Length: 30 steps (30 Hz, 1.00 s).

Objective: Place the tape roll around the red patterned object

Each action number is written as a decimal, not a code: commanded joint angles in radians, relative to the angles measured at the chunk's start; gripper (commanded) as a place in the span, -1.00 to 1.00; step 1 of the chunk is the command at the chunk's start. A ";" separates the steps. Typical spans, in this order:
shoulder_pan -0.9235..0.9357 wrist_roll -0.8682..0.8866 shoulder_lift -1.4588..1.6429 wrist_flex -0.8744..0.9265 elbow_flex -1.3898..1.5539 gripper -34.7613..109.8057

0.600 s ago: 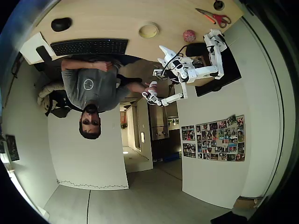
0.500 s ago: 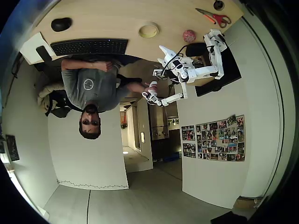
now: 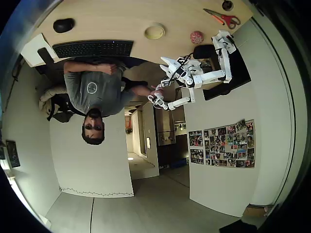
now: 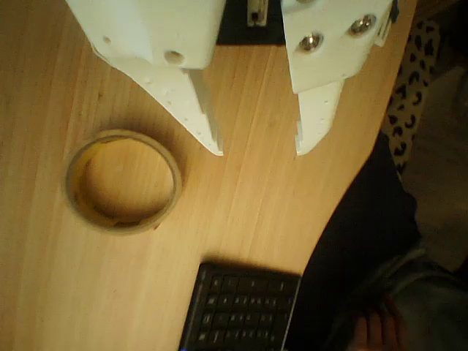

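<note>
Tape roll (image 3: 154, 32): overhead view, cream ring lying flat on the wooden table (image 3: 121, 22), hole facing up, nothing inside it. Taking the roll as landmark in this view: red patterned object (image 3: 197, 37) to its right, apart from it, resting on the same tabletop; red-handled scissors (image 3: 222, 18) further right and nearer the picture's top; black keyboard (image 3: 93, 48) to its lower left; black mouse (image 3: 63, 24) far to its left. White arm (image 3: 214, 73) stands to the lower right of the roll, past the ball; its gripper (image 3: 167, 62) points toward the roll from below and touches neither roll nor ball. A person in a grey shirt (image 3: 92, 87) sits below the keyboard.

Wrist view: tape roll (image 4: 123, 180) lies flat on the wood grain, its inner wall pale yellow, bare table showing through the hole. Gripper (image 4: 259, 150) sits to the roll's upper right; the two white fingers (image 4: 194, 102) are spread with a clear gap between the tips, and only bare table between them. The left fingertip is just beside the roll's rim; whether it is above or level with it cannot be told. Keyboard corner (image 4: 241, 307) lies below and right of the roll. Person's dark lap (image 4: 358, 241) lies further right.
</note>
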 commanded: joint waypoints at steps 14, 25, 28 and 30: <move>-0.006 0.413 0.094 0.110 0.164 0.19; 0.063 0.680 0.193 0.345 0.222 0.22; 0.104 0.689 0.163 0.344 0.236 0.21; 0.132 0.709 0.118 0.337 0.236 0.21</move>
